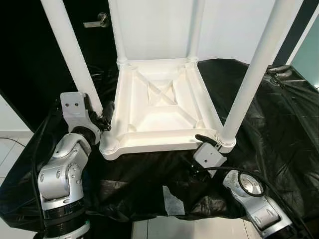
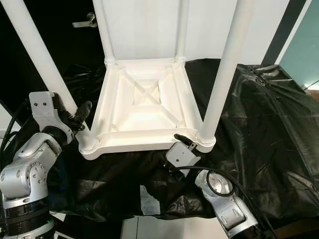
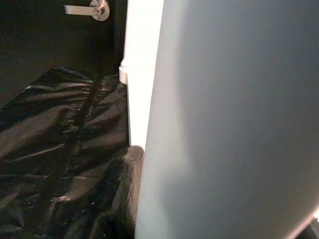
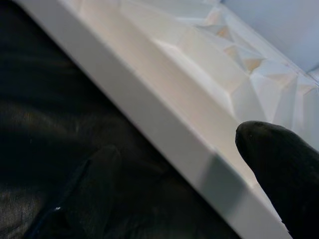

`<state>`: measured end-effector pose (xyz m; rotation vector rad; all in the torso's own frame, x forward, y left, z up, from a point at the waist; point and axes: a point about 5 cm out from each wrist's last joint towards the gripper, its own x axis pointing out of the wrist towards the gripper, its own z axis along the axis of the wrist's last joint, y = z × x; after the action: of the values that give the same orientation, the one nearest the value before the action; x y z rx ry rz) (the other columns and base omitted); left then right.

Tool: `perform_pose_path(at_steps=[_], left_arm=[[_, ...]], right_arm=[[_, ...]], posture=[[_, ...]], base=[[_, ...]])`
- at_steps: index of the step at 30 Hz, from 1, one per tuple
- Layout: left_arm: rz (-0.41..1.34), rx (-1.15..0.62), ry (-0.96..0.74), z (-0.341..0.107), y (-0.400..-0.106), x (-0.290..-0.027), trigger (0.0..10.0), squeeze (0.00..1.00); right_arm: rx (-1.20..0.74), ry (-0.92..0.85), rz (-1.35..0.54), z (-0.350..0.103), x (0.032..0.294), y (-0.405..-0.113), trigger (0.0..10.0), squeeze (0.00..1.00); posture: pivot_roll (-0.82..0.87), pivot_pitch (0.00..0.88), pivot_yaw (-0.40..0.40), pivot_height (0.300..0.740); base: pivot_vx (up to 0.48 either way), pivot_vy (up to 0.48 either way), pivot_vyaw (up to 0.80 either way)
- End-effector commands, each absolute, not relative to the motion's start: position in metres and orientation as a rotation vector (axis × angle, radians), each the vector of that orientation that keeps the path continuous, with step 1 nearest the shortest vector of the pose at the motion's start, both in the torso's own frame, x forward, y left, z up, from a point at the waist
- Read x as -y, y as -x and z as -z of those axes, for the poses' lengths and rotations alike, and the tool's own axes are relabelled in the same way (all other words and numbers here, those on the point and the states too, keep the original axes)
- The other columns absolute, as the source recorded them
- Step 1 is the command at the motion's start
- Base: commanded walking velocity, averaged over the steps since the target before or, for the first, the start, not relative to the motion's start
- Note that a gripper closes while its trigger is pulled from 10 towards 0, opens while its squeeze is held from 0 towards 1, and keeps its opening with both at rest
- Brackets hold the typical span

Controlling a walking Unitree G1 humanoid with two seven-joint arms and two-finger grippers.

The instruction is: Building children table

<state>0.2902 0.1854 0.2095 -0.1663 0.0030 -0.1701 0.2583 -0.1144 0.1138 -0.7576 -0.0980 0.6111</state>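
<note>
A white plastic children's table (image 1: 159,107) lies upside down on a black sheet, its legs pointing up. My left gripper (image 1: 99,115) reaches in from the left, its fingers straddling the base of the near-left leg (image 1: 75,55) and closed on it. The left wrist view has that leg (image 3: 224,124) very close. My right gripper (image 1: 205,142) is at the near-right corner, beside the near-right leg (image 1: 254,69). In the right wrist view one finger (image 4: 279,169) rests on the table's rim (image 4: 149,114), and the other hangs below it over the sheet.
The black sheet (image 1: 269,129) covers the work table under the children's table and is wrinkled. A dark door with a metal handle (image 1: 97,22) stands at the back left, a white wall behind. A white paper scrap (image 1: 173,201) lies near the sheet's front edge.
</note>
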Motion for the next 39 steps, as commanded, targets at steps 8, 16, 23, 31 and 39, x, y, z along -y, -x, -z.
perform_pose_path(at_steps=[8, 16, 23, 31, 39], left_arm=[[0.118, -0.046, 0.327, -0.206, -0.293, -0.185, 10.0, 0.00], [0.117, -0.037, 0.367, -0.208, -0.291, -0.185, 10.0, 0.00], [0.121, -0.039, 0.375, -0.208, -0.289, -0.183, 10.0, 0.00], [0.115, -0.039, 0.381, -0.208, -0.288, -0.183, 10.0, 0.00], [0.120, -0.041, 0.380, -0.208, -0.288, -0.182, 10.0, 0.00]], right_arm=[[0.120, 0.925, -0.653, -0.109, 0.107, -0.271, 10.0, 0.00], [0.197, 1.170, -0.604, -0.115, 0.111, -0.299, 10.0, 0.00], [0.263, 1.285, -0.562, -0.119, 0.109, -0.316, 10.0, 0.00], [0.351, 1.344, -0.504, -0.119, 0.107, -0.322, 10.0, 0.00], [0.433, 1.353, -0.396, -0.120, 0.116, -0.320, 10.0, 0.00]], posture=[[0.05, 0.000, -0.029, 0.740], [0.07, 0.000, -0.040, 0.740], [0.08, 0.000, -0.051, 0.740], [0.09, 0.000, -0.057, 0.740], [0.09, 0.000, -0.055, 0.740]], base=[[0.000, 0.000, 0.00], [0.000, 0.000, 0.00], [0.000, 0.000, 0.00], [0.000, 0.000, 0.00], [0.000, 0.000, 0.00]])
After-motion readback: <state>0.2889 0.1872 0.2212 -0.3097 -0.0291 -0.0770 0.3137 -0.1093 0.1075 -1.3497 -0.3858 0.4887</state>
